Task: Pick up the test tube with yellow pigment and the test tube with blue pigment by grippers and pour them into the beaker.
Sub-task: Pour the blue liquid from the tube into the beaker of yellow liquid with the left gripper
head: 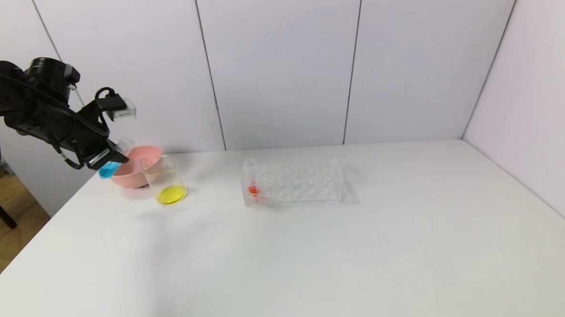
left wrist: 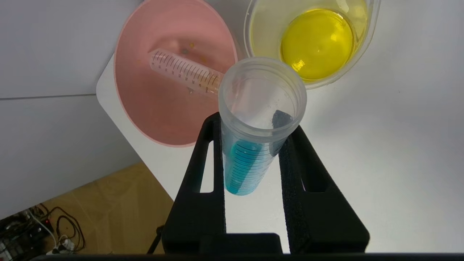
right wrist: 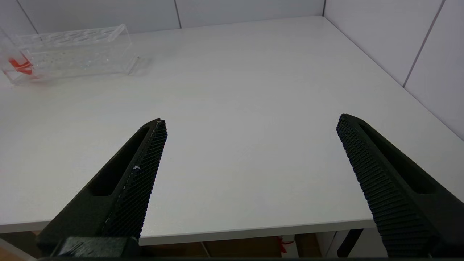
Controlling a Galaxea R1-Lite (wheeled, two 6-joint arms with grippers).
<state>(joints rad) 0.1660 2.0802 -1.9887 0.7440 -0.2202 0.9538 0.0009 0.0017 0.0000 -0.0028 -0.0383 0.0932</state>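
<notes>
My left gripper (head: 113, 156) is shut on the test tube with blue pigment (head: 109, 169), held in the air beside the pink bowl at the table's back left. The tube is tilted: its open mouth is higher and points towards the beaker (head: 165, 179), and its blue end hangs lower. In the left wrist view the black fingers (left wrist: 212, 152) clamp the tube (left wrist: 246, 166) around its middle. The beaker (left wrist: 261, 32) holds yellow liquid (left wrist: 315, 43). A clear graduated tube (left wrist: 181, 67) with only a faint yellow tint lies in the pink bowl. My right gripper (right wrist: 252, 119) is open and empty over the table's near edge.
The pink bowl (head: 142, 157) stands just behind and left of the beaker; it also shows in the left wrist view (left wrist: 145, 108). A clear rack (head: 302, 181) at the table's middle holds a red-orange tube (head: 252, 181). The rack also shows in the right wrist view (right wrist: 72, 50).
</notes>
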